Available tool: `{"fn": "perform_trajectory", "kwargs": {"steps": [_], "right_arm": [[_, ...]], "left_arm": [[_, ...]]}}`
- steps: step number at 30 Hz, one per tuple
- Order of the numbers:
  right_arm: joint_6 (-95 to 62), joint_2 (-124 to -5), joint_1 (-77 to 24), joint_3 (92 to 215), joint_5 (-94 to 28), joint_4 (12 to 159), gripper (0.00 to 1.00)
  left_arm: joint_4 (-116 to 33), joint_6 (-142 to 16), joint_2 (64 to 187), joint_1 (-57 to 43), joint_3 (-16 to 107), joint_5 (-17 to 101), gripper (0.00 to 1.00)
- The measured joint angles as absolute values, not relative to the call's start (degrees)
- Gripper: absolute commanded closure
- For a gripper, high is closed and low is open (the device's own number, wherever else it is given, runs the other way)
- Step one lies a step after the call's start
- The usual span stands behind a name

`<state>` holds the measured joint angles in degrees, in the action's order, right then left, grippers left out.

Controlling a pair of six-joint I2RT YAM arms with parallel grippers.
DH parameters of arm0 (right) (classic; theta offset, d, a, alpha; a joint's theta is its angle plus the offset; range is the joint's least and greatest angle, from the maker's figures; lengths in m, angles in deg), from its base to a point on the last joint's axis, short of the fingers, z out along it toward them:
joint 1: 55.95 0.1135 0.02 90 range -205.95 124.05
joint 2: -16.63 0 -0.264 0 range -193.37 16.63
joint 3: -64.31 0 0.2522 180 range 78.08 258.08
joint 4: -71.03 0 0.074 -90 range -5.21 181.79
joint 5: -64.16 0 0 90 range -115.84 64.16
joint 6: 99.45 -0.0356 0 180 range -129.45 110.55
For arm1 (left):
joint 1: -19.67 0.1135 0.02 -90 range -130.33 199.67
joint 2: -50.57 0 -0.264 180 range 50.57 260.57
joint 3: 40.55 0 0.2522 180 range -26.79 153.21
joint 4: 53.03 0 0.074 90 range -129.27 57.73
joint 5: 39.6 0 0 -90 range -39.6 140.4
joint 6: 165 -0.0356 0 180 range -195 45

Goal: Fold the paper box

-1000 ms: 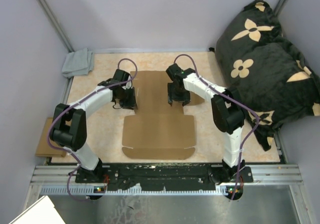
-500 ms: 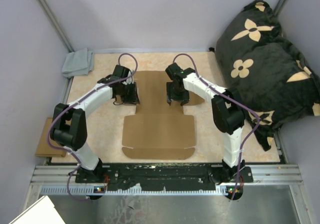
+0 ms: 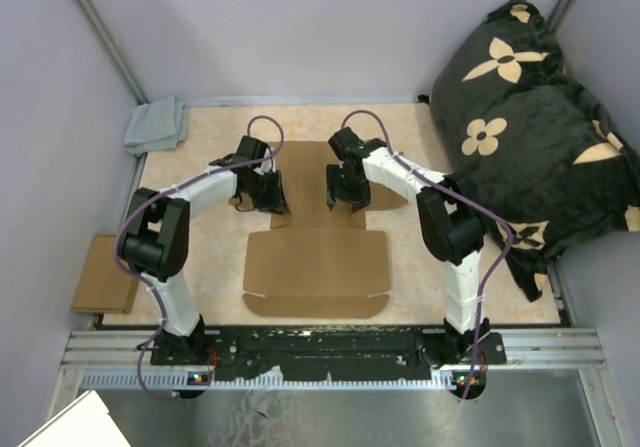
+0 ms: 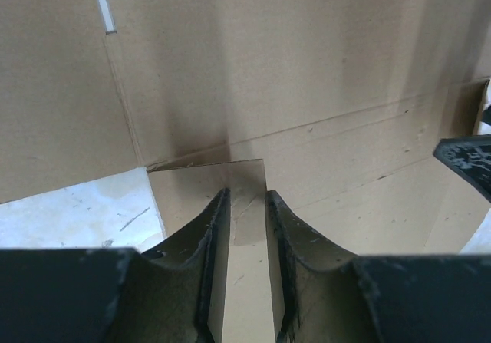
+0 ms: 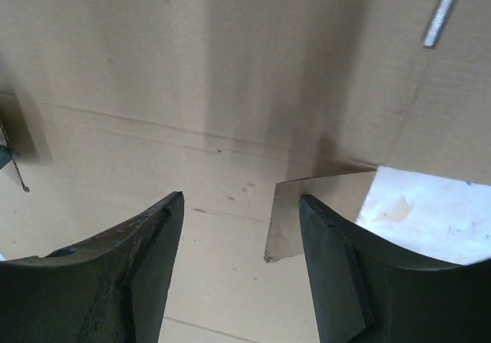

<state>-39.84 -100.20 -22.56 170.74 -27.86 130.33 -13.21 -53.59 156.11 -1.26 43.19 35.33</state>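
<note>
The paper box (image 3: 315,237) lies flattened out in the middle of the table, brown and unprinted. My left gripper (image 3: 272,195) is at the left edge of its far panel. In the left wrist view the left gripper (image 4: 247,193) has its fingers (image 4: 215,228) close together on a small raised side flap (image 4: 247,243) of the box. My right gripper (image 3: 345,192) is over the far panel's right side. In the right wrist view the right gripper (image 5: 240,197) is open and empty. A small flap (image 5: 295,220) stands raised just inside its right finger (image 5: 330,266).
A grey folded cloth (image 3: 157,125) lies at the back left corner. A big black flower-print cushion (image 3: 530,107) fills the right side. A small cardboard scrap (image 3: 105,272) sits off the table's left edge. Walls close in the back and the sides.
Both grippers have moved inward along the box's far panel, towards each other. The left arm's elbow has swung in, uncovering more of the scrap at the left.
</note>
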Motion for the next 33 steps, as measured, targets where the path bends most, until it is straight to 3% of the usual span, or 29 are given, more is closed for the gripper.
{"fn": "perform_trajectory", "kwargs": {"steps": [11, 24, 33], "right_arm": [[-40.98, -102.32, -22.48, 167.24, -30.29, 126.18, 0.37], [-40.91, -98.56, -22.28, 161.3, -30.57, 122.02, 0.37], [-40.37, -94.45, -21.45, 156.31, -32.3, 124.36, 0.37]], "left_arm": [[-16.38, -52.85, 158.49, -1.06, 41.26, 33.6, 0.74], [-19.94, -48.96, 149.9, -1.96, 28.65, 30.74, 0.75], [-15.04, -47.41, 146.84, -2.73, 27.03, 31.99, 0.74]]}}
